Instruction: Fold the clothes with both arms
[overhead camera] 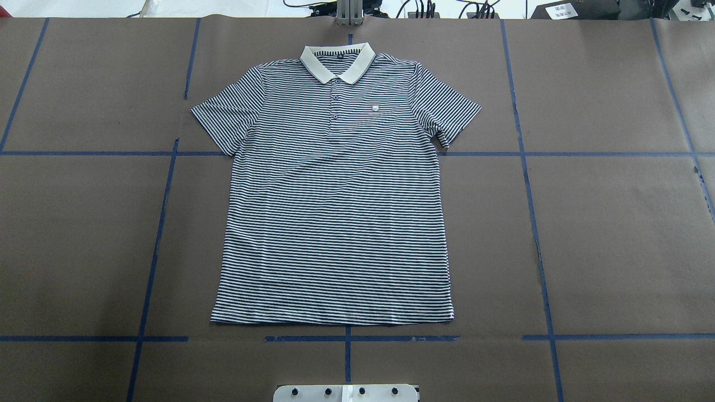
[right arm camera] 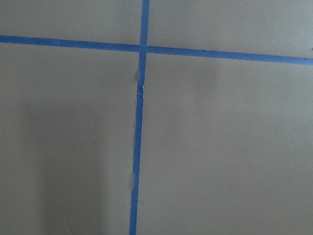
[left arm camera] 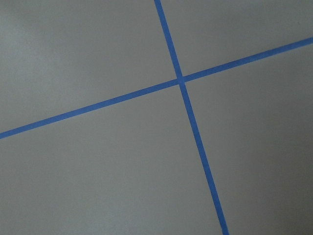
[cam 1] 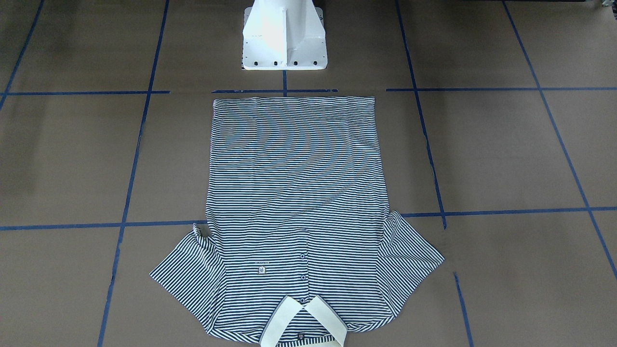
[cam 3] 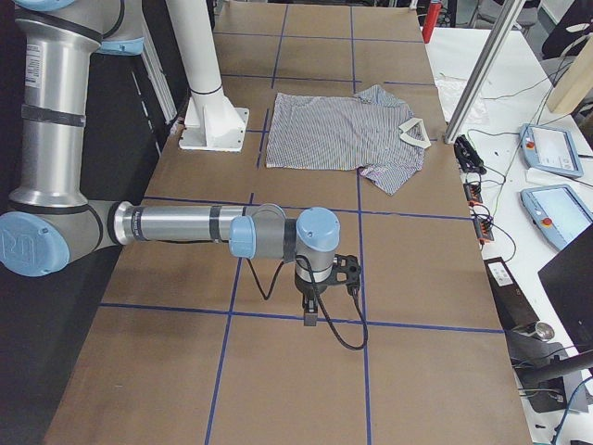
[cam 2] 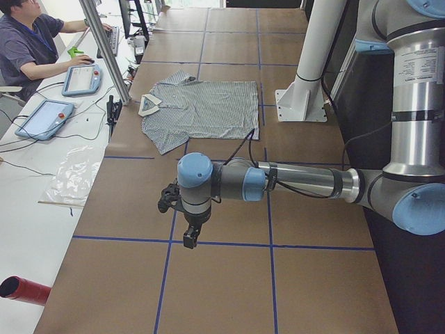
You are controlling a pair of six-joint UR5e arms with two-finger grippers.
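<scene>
- On the brown paper-covered table with its blue tape grid, just in front of the white metal pedestal base, the short-sleeved navy-and-white striped polo shirt is lying flat and face up, spread full length.
- Nearest the base, the shirt's straight bottom hem is running just beside a tape line. Its two corners are looking like the easiest pinch points, since the edge there is lying clean.
- Farther out, the two short sleeves are sticking out sideways. The plain cream collar is sitting at the far end, just beyond the small buttons.
- The thin knit is likely behaving as light, limp cloth that is sagging between grips, so matched holds at shoulder and hem are probably serving best.
- Well apart from the shirt, the grey jointed left arm is hanging its black left gripper over bare table at one end. The right arm is holding the right gripper over the other end. Whether either pincer is apart or together, I cannot tell.
</scene>
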